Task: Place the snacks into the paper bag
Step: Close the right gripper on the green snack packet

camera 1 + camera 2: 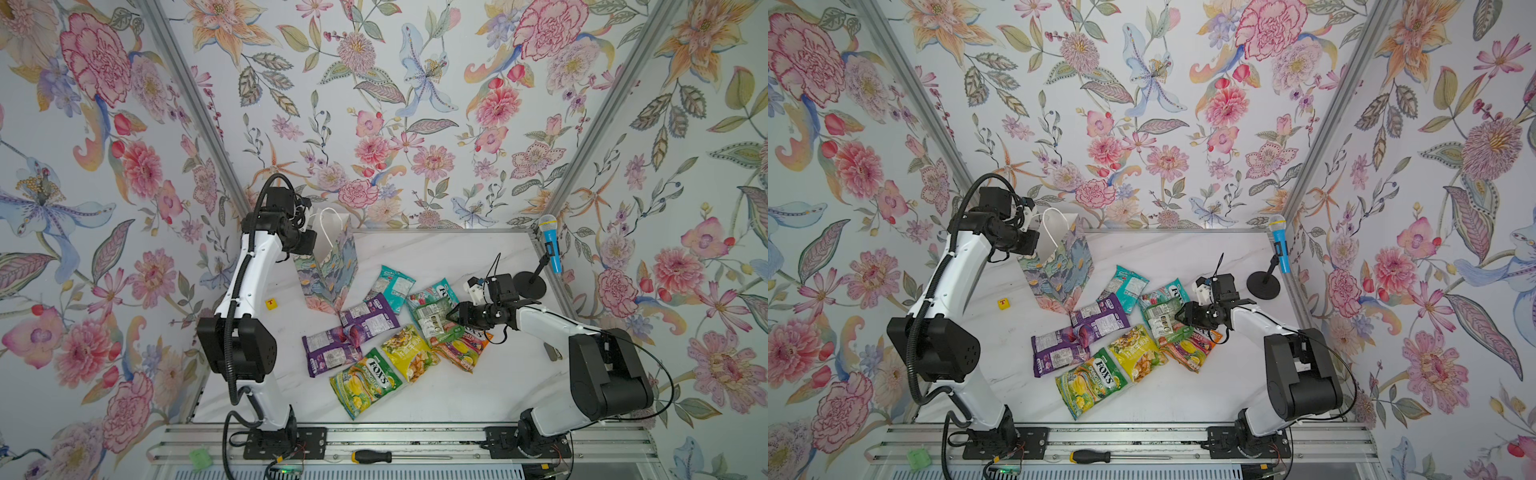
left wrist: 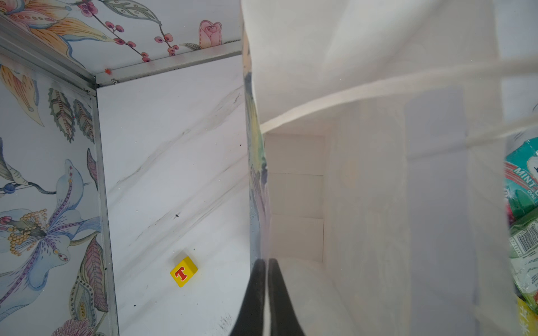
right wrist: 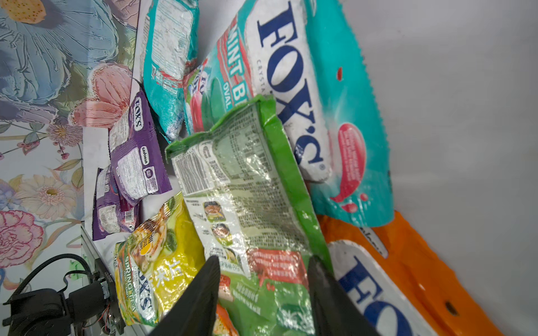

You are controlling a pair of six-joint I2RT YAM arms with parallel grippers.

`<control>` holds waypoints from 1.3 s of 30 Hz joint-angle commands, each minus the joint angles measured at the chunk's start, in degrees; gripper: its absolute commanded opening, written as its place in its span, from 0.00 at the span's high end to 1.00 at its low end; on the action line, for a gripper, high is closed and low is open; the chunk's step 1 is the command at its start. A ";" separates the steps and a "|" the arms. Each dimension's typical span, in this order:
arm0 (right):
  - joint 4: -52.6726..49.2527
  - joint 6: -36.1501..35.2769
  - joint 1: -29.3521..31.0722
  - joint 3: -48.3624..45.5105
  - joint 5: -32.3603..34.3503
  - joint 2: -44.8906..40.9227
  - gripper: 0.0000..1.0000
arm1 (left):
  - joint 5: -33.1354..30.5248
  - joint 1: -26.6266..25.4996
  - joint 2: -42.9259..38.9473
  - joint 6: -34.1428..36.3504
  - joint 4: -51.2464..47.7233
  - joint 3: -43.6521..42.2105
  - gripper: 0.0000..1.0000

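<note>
While upright, paper bag (image 1: pixel 328 266) wall inside pressed-together left gripper (image 2: pixel 265 261); right gripper (image 3: pixel 263 259) spread.

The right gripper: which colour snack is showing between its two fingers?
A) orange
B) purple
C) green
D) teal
C: in the right wrist view the green pouch with the barcode lies right between the spread fingers of the right gripper.

Your right gripper (image 3: pixel 263 259) stands parted over the green pouch (image 3: pixel 247 180) (barcode side up); teal FOX'S pouch (image 3: pixel 320 87) at its one o'clock.
</note>
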 commanded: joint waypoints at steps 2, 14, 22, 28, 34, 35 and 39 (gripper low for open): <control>0.33 -0.18 0.41 -0.27 1.62 0.39 0.51 | 3.30 1.27 -2.41 -0.72 -0.45 -1.62 1.00; -2.45 -0.39 -1.97 -0.67 3.98 -4.90 0.51 | 3.24 1.61 -2.70 -0.76 -0.10 -2.00 1.00; 1.20 0.71 -1.27 -1.96 1.40 -0.46 0.54 | 2.55 1.71 -1.57 -0.63 -0.04 -1.26 1.00; 3.66 1.95 -0.50 -1.59 -1.90 1.78 0.68 | 3.52 1.89 -0.47 -0.63 -0.43 0.28 1.00; 5.81 4.20 -0.21 -0.99 -5.03 1.40 1.00 | 4.40 1.89 -0.54 -0.72 -0.34 0.10 1.00; 5.66 4.64 -0.12 -0.76 -5.18 1.05 1.00 | 4.53 1.89 -0.61 -0.72 -0.32 0.10 1.00; 4.23 6.22 0.97 2.01 -5.64 -3.08 1.00 | 5.26 1.86 -1.02 -0.88 -0.20 0.10 1.00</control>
